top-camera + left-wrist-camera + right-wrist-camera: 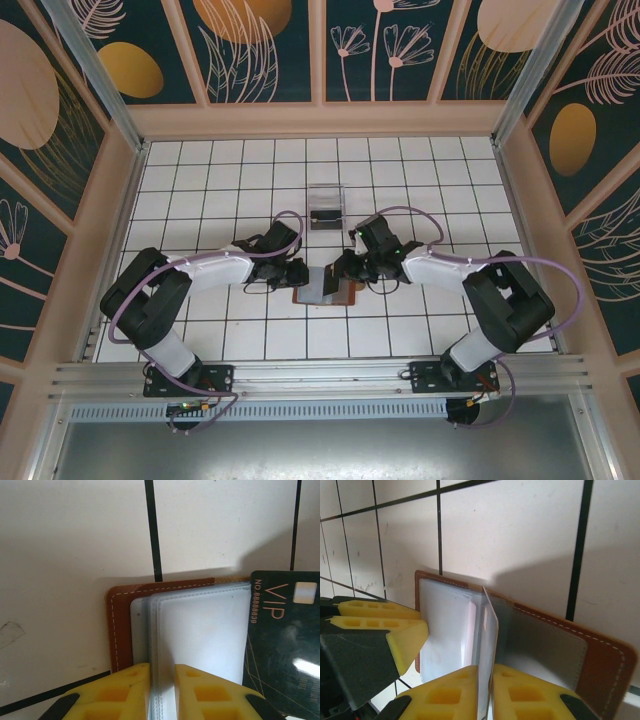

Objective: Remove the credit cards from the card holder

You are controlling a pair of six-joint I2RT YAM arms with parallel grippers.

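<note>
The brown card holder (pixel 312 296) lies open on the tiles between my two arms. In the left wrist view its leather cover (pixel 119 630) frames pale clear sleeves, and my left gripper (pixel 161 667) is part open over the edge of those sleeves. A dark credit card (pixel 280 645) marked VIP stands at the right of that view. In the right wrist view a thin card (pixel 489 630) stands on edge over the card holder (pixel 602 665), pinched between the yellow fingers of my right gripper (pixel 485 669). From above, the left gripper (pixel 300 273) and right gripper (pixel 343 268) meet over the holder.
A clear plastic box (pixel 325 205) stands about one tile behind the wallet. The left gripper's yellow fingers (pixel 380 625) sit close to the right gripper's. Wooden walls (pixel 320 120) ring the tiled floor.
</note>
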